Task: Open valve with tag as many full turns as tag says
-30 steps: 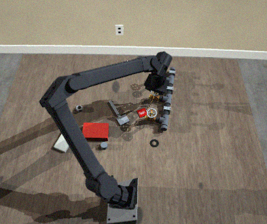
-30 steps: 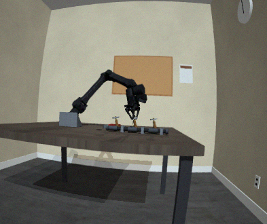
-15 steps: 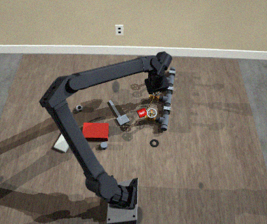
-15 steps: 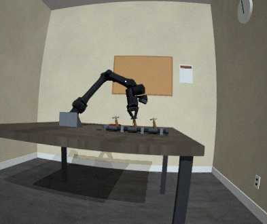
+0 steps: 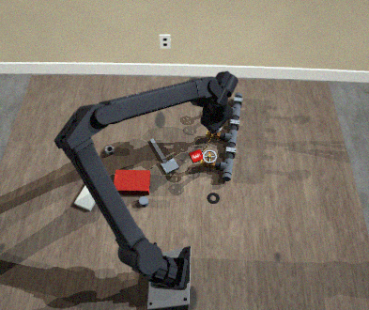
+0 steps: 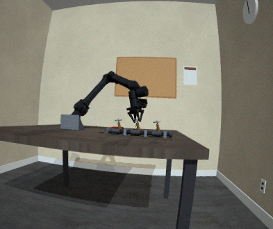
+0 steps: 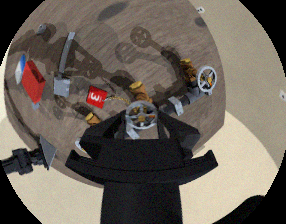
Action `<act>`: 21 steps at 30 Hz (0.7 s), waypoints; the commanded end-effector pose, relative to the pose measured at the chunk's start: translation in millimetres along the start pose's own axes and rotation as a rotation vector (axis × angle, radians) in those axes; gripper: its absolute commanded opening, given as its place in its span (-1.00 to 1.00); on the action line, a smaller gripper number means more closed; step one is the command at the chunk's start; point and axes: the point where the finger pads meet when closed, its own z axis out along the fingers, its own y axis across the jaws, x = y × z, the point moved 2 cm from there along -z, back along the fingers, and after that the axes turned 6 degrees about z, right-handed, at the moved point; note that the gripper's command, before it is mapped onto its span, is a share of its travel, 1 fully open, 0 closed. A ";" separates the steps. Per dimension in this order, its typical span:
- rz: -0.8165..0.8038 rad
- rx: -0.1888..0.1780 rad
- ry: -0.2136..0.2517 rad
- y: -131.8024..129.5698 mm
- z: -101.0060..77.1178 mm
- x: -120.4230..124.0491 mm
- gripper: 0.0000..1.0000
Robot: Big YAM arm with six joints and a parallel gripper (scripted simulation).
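A grey pipe (image 5: pixel 231 141) with three brass valves lies on the wooden table. My gripper (image 5: pixel 213 131) stands over the middle valve and is shut on its handwheel (image 7: pixel 141 115); the side view shows it there too (image 6: pixel 136 121). The valve at the pipe's near end shows its handwheel (image 5: pixel 209 156) free. A red tag (image 5: pixel 195 156) lies right beside that near valve and also shows in the wrist view (image 7: pixel 95 96). The far valve is hidden by my arm from above. In the side view the two outer valves (image 6: pixel 118 121) (image 6: pixel 157 123) stand free.
A red block (image 5: pixel 132 181), a grey hammer-like tool (image 5: pixel 162 157), a white block (image 5: pixel 84 198), a black ring (image 5: pixel 213 197), a small grey cylinder (image 5: pixel 143 201) and a nut (image 5: pixel 109 147) lie left of and in front of the pipe.
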 end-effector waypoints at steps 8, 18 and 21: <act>-0.583 0.012 0.000 -11.5 -5.0 -10.1 -1.00; -0.595 0.013 0.000 -11.4 -5.9 -10.9 -1.00; -0.595 0.013 0.000 -11.4 -5.9 -10.9 -1.00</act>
